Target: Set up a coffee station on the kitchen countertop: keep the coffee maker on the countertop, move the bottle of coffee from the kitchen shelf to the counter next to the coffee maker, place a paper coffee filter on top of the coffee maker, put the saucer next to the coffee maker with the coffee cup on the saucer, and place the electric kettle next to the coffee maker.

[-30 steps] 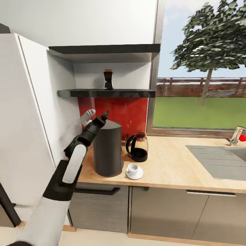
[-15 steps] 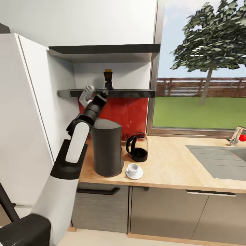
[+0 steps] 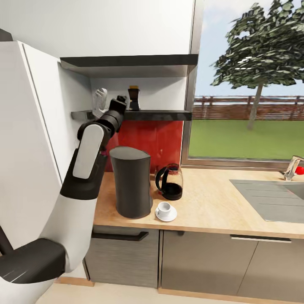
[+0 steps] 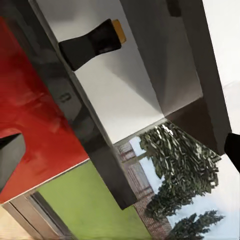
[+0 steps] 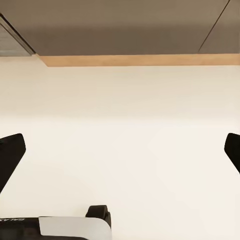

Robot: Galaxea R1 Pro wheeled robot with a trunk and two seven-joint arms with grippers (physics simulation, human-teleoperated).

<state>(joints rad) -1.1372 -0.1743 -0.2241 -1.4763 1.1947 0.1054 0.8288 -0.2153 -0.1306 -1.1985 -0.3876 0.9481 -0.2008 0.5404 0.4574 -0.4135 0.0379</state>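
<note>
1. Bottle (image 3: 134, 98) of coffee stands upright on the shelf (image 3: 160, 115), above the tabletop (image 3: 211, 207). In the left wrist view the bottle (image 4: 95, 44) is ahead of the camera and free, with nothing around it.
2. The left gripper (image 3: 110, 100) is raised to shelf height, just beside the bottle on its left. Its fingers are spread; one light finger (image 3: 100, 98) is well apart from the dark one. It holds nothing.
3. The right gripper (image 5: 120, 150) hangs low over the floor, fingers spread and empty.
4. On the tabletop stand the tall dark kettle (image 3: 131, 181), the coffee maker (image 3: 170, 181) with a glass pot, and the cup (image 3: 164, 208) on its saucer (image 3: 166, 214), all close together.
5. Risks, as I judge them:
   - The bottle is narrow and tall. If one finger touches it before the other, it may tip over or slide back on the shelf.
   - The upper shelf board is close above, so the gripper may knock it when lifting.
   - The arm passes just to the left of the kettle. A low path when bringing the bottle down may hit the kettle and push the cup.
</note>
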